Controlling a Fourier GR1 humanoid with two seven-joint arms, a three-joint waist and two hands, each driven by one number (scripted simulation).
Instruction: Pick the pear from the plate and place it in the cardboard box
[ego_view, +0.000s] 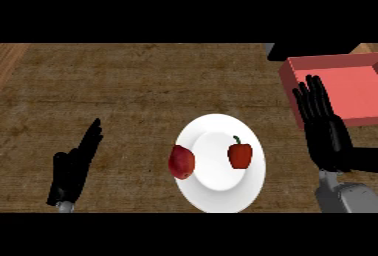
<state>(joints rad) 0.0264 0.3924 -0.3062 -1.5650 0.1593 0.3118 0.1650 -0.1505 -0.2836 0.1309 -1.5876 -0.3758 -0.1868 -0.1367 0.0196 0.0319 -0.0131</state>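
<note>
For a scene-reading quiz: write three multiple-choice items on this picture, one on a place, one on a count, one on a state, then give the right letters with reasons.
1. Where is the box relative to the plate?
A. Upper right
B. Lower left
C. Directly below

2. How many red items lie on the plate?
A. One
B. Two
C. Four

3. What is the state of the right hand?
A. Curled round a fruit
B. Open, fingers straight
C. Out of view

Answers:
1 A, the pinkish-red box sits at the view's upper right edge.
2 B, a rounded red fruit at the plate's left rim and a red pepper-like item with a dark stem.
3 B, its fingers point up straight, holding nothing; the left hand is open too.
</note>
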